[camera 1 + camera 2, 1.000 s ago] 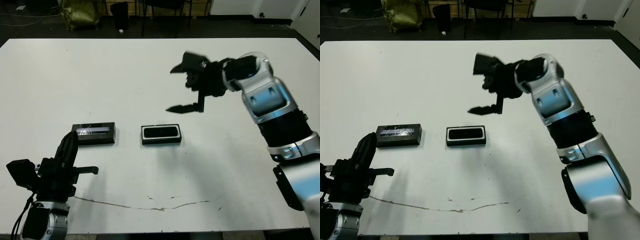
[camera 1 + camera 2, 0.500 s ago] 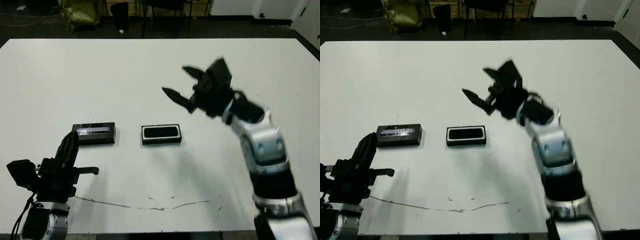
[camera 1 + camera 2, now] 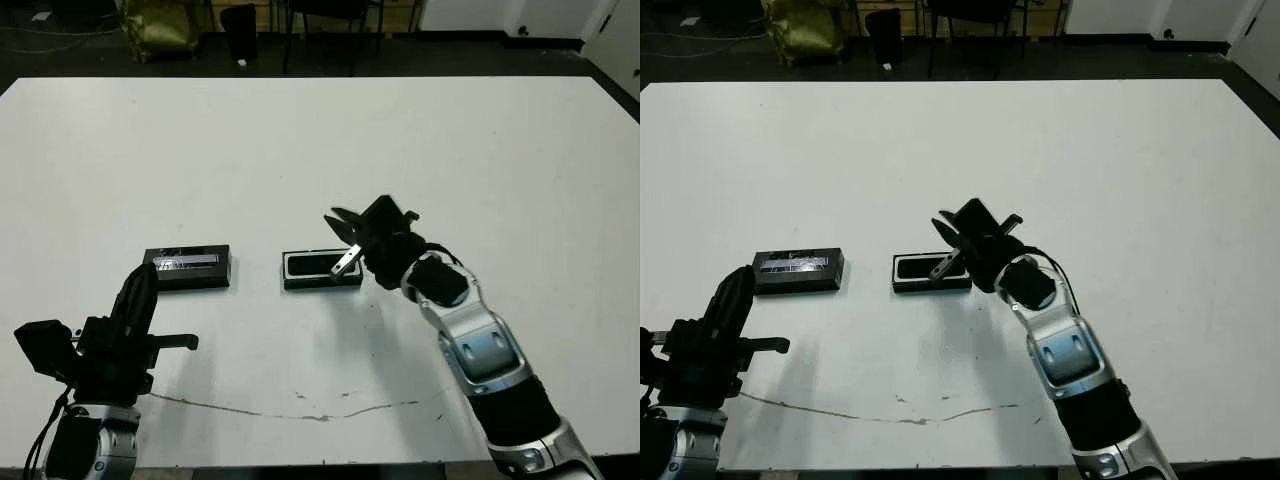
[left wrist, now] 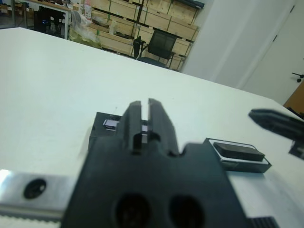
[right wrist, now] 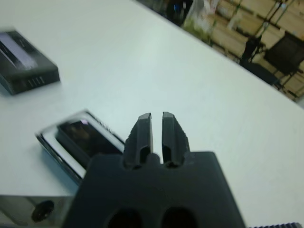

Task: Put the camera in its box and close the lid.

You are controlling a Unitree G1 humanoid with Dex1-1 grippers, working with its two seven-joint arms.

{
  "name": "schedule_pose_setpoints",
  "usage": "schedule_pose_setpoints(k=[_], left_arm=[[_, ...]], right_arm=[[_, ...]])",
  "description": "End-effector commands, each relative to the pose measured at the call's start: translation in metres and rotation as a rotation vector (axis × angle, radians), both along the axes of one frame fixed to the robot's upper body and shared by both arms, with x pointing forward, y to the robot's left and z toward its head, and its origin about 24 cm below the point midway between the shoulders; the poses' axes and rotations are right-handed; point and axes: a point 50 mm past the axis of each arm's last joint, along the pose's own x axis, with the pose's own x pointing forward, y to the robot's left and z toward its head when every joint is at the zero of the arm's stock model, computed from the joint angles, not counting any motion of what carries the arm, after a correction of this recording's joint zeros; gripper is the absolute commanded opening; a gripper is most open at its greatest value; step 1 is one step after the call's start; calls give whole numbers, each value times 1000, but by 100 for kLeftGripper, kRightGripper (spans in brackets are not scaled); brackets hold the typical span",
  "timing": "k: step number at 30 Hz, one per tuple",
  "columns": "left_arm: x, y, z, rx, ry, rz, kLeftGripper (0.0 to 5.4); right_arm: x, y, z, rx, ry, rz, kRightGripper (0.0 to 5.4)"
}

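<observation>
Right wrist view shows the right gripper [image 5: 156,116] with its two black fingers drawn close, only a thin slit between them, and nothing held. Just past the fingertips lies the box [image 5: 53,144], its pale rim showing, with the camera [image 5: 81,134] already lying inside it as a dark bar. Nothing stands between the fingers and the box. In the left eye view this gripper hangs at the centre of the frame, over the right end of the box, and hides that corner; whether it touches the box cannot be told.

Left of the box, well apart from it and level with it in the frame, the lid [image 3: 187,267] lies flat on the white table [image 3: 300,150] with its silvery-blue stripe facing up. The box is uncovered.

At the lower left of the frame the left gripper [image 4: 145,102] hangs near the table's front edge, fingers also close together and empty, pointing towards the lid, which lies just beyond them. A thin dark crack line [image 3: 300,412] runs across the tabletop along the lower middle of the frame. Beyond the table's far edge stand a dark chair [image 4: 161,47] and shelves of wooden crates [image 4: 142,19].
</observation>
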Motion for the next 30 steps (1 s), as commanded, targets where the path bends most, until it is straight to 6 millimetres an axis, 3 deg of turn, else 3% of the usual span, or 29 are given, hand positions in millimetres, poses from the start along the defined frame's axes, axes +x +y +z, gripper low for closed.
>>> schedule_pose_setpoints(k=[1, 8, 15, 30], left_arm=[[-4, 1, -9, -20, 44, 11, 0], [-5, 1, -9, -16, 44, 9, 0], [-4, 2, -9, -15, 39, 9, 0], [-2, 2, -6, -14, 39, 12, 0]], right_arm=[[-2, -3, -18, -93, 88, -2, 3], [-14, -4, -48, -246, 203, 33, 3], [-27, -8, -60, -299, 258, 80, 3], [-37, -23, -53, -200, 249, 110, 3]])
